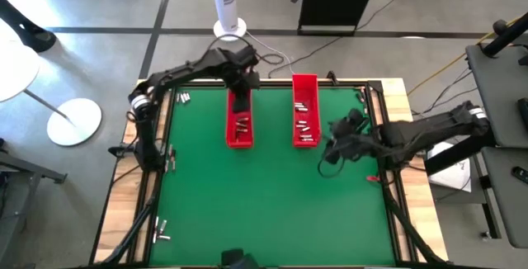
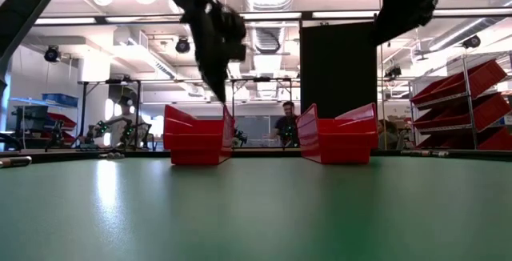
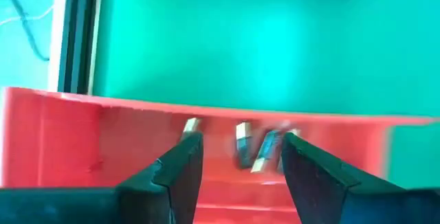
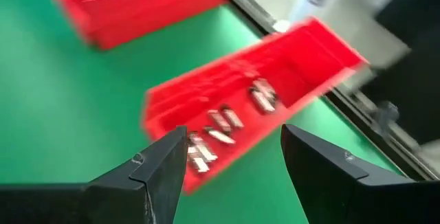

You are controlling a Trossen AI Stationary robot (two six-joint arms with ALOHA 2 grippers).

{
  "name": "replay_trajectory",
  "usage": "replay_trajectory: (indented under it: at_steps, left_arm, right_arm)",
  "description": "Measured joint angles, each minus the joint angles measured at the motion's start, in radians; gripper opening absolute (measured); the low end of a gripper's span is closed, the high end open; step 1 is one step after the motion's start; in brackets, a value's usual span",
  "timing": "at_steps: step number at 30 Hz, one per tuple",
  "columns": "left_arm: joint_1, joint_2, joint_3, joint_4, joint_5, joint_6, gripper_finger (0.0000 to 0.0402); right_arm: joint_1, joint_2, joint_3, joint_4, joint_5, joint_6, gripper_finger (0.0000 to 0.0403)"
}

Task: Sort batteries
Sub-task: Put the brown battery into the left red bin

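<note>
Two long red trays stand on the green mat at the far side. The left tray (image 1: 239,119) (image 3: 62,135) holds several batteries (image 3: 254,145) at its near end. The right tray (image 1: 304,108) (image 4: 275,66) also has several batteries (image 4: 220,124) near its near end. My left gripper (image 1: 239,104) (image 3: 242,141) hangs open above the left tray, pointing steeply down, with nothing between its fingers. My right gripper (image 1: 330,145) (image 4: 232,131) is open and raised over the mat, just right of the right tray's near end, slanting down toward it.
Loose batteries lie on the mat at the far left corner (image 1: 183,97), by the left edge (image 1: 172,160) and at the near left corner (image 1: 162,232). A black frame (image 1: 388,137) borders the mat. A white fan stand (image 1: 229,5) is beyond the far edge.
</note>
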State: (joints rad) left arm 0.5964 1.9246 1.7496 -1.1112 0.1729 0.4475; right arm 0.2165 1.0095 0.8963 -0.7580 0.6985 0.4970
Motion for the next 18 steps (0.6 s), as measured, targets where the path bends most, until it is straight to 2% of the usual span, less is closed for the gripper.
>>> replay_trajectory:
  at_steps: [3, 7, 11, 15, 18]
  left_arm:
    - [-0.003, -0.055, 0.017, 0.003, 0.094, -0.073, 0.0176]
    - [-0.034, -0.16, -0.054, 0.06, 0.191, -0.117, 0.0176]
    - [-0.107, -0.304, -0.23, 0.241, 0.204, -0.179, 0.0176]
    - [-0.221, -0.463, -0.458, 0.5, 0.204, -0.248, 0.0176]
    - [-0.327, -0.575, -0.64, 0.757, 0.185, -0.302, 0.0176]
  right_arm:
    - [-0.079, -0.026, 0.0, -0.038, 0.0, 0.037, 0.0227]
    - [-0.187, -0.04, 0.0, -0.073, -0.002, 0.085, 0.0227]
    - [-0.334, -0.039, -0.001, -0.082, -0.017, 0.11, 0.0224]
    - [-0.534, -0.018, -0.003, -0.082, -0.163, 0.111, 0.0227]
    - [-0.677, 0.011, -0.018, -0.066, -0.196, 0.101, 0.023]
